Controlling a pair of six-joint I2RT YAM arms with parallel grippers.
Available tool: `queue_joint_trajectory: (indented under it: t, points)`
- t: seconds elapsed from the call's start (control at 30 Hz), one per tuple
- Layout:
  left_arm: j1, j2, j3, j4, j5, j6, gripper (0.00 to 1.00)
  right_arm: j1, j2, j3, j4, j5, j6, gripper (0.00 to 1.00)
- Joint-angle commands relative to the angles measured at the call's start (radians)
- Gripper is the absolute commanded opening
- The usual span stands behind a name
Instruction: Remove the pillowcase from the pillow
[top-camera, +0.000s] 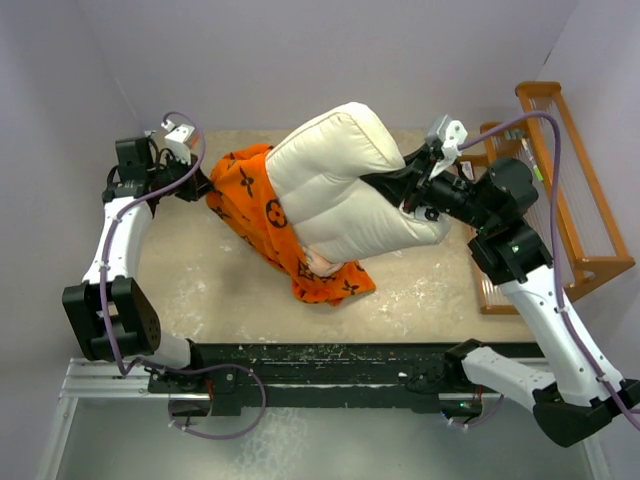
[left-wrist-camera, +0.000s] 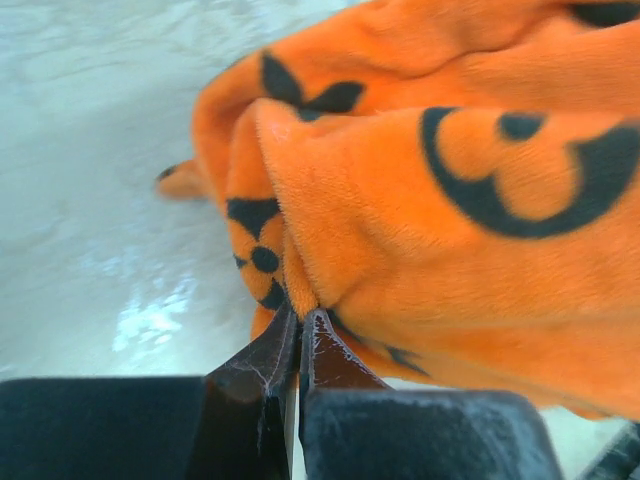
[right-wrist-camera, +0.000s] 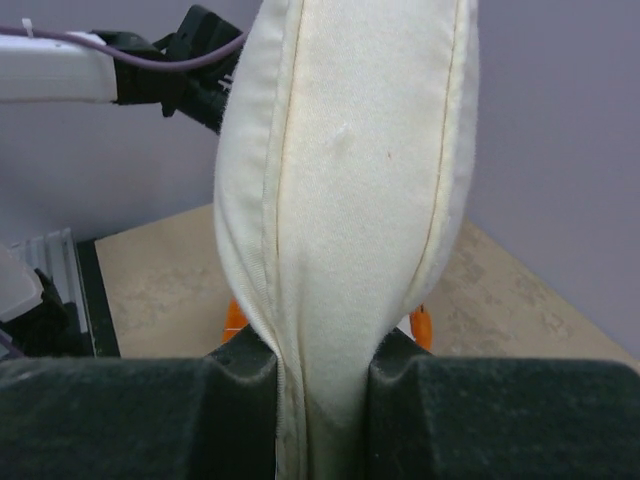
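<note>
The cream-white pillow (top-camera: 340, 180) is lifted at an angle over the table, most of it out of the orange pillowcase (top-camera: 255, 205). The pillowcase, printed with dark motifs, lies bunched under and left of the pillow. My left gripper (top-camera: 205, 188) is at the pillowcase's left edge. In the left wrist view it (left-wrist-camera: 300, 318) is shut on a fold of the pillowcase (left-wrist-camera: 450, 230). My right gripper (top-camera: 408, 195) holds the pillow's right end. In the right wrist view it (right-wrist-camera: 322, 360) is shut on a seamed edge of the pillow (right-wrist-camera: 350, 180), with bits of pillowcase (right-wrist-camera: 235, 318) showing behind.
A wooden rack (top-camera: 560, 170) stands against the right wall, close to my right arm. Pale walls close the table in at the left, back and right. The arms' black mounting rail (top-camera: 330, 365) runs along the near edge. My left arm (right-wrist-camera: 60, 70) shows in the right wrist view.
</note>
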Motion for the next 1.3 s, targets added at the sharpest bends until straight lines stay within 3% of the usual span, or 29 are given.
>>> queue_joint_trajectory:
  t: [0.0,0.33,0.57,0.77,0.97,1.17,1.27]
  points:
    - [0.064,-0.002,0.019,0.035,-0.309,0.144,0.0,0.006,-0.102,0.047,0.476,0.182,0.09,0.0]
    - [0.18,0.041,-0.073,0.163,-0.431,0.292,0.0,0.006,-0.148,0.1,0.544,0.244,0.139,0.0]
    - [0.272,0.084,-0.099,0.239,-0.478,0.351,0.0,0.006,-0.206,0.134,0.45,0.485,0.031,0.0]
    - [0.301,0.048,-0.058,0.209,-0.386,0.365,0.0,0.006,-0.208,0.142,0.365,0.576,-0.042,0.0]
    - [0.189,-0.05,0.077,0.12,-0.309,0.279,0.0,0.006,-0.155,0.114,0.305,0.539,-0.004,0.0]
    - [0.139,-0.156,0.223,0.416,-0.5,0.122,0.0,0.006,-0.103,0.047,0.284,0.501,0.06,0.0]
    - [0.141,-0.14,0.35,0.456,-0.572,0.109,0.0,0.006,-0.079,0.01,0.301,0.471,0.098,0.0]
